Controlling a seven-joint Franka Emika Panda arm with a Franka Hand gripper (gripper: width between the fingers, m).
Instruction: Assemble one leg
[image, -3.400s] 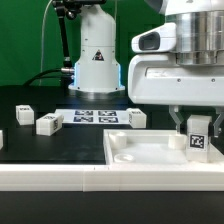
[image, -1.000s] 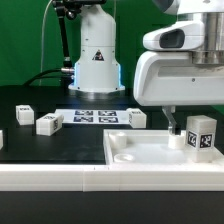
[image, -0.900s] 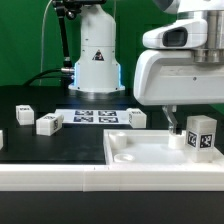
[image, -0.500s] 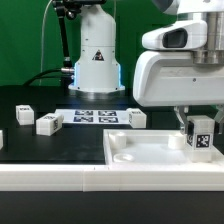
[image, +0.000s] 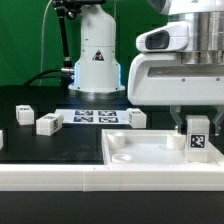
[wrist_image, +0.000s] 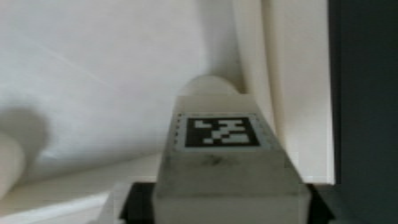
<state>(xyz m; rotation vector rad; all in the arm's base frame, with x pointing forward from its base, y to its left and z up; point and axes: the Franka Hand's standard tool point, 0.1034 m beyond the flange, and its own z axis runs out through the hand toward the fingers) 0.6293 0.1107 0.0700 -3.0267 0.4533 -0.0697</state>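
Gripper (image: 197, 133) clamped on leg (image: 197, 139), upright over white panel (image: 140, 152) at exterior view's right, near corner socket; leg likely light, rigid, smooth plastic, could slip; hold flat opposite sides near upper end.

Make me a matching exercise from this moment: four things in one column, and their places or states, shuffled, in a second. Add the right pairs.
Things:
1. the leg
2. the white panel
3. the marker board
4. the loose block

Places or states:
A. lies flat at the front of the table, below the gripper
B. lies on the dark table at the exterior view's left, untouched
C. upright between the gripper's fingers, above the panel's corner at the exterior view's right
D. thin and flat, with several tags, in front of the white robot base

Pairs: 1-C, 2-A, 3-D, 4-B
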